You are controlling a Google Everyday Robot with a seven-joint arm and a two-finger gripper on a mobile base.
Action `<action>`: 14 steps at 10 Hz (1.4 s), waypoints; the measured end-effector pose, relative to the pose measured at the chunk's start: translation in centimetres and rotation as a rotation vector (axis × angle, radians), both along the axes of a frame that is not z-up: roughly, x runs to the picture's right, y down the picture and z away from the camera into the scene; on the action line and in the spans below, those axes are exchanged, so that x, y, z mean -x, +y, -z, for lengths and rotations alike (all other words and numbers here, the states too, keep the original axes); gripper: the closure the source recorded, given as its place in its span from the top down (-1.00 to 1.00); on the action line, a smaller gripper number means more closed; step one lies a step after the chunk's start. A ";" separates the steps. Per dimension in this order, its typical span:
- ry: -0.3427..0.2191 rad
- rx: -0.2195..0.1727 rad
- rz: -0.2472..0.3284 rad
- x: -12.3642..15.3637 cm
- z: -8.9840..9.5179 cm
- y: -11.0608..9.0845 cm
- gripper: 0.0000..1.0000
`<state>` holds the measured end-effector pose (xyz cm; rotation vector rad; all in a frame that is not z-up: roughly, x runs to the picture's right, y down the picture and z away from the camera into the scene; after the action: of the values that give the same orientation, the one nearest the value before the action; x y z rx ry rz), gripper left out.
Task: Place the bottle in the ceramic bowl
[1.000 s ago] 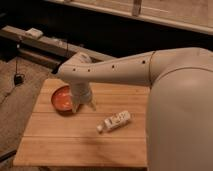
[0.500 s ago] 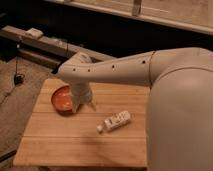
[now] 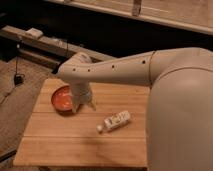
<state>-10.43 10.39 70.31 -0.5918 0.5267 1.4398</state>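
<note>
My gripper hangs spread at the bowl's rim; the bottle lies on the table, outside the bowl.

Ceramic bowl sits on the table, toward its far left corner. Gripper hangs over the table at the bowl's right edge. Bottle lies on its side to the gripper's right and nearer the front, apart from both.

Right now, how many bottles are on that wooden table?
1. The bottle lies on its side on the table, right of the bowl; the gripper hangs at the bowl's edge. The arm may hide more.
</note>
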 end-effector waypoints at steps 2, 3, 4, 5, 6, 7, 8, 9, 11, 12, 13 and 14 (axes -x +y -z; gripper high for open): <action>0.000 0.000 0.000 0.0 0.0 0.0 0.30; 0.000 0.000 0.000 0.0 0.0 0.0 0.30; 0.000 0.000 0.000 0.0 0.0 0.0 0.30; 0.000 0.000 0.000 0.0 0.0 0.0 0.30; 0.000 0.000 0.000 0.0 0.0 0.0 0.30; 0.000 0.000 0.000 0.0 0.0 0.0 0.30; 0.000 0.000 0.000 0.0 0.0 0.0 0.30; 0.005 0.000 -0.001 -0.1 -0.1 0.0 0.30; 0.050 -0.001 -0.029 -0.9 -1.4 0.6 0.30; 0.074 0.002 -0.051 -1.7 -2.3 1.1 0.30; 0.098 0.002 -0.073 -2.7 -3.2 1.4 0.30; 0.119 0.004 -0.097 -3.6 -4.0 1.6 0.30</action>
<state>-6.87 12.01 74.27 -0.5432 0.6015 1.5726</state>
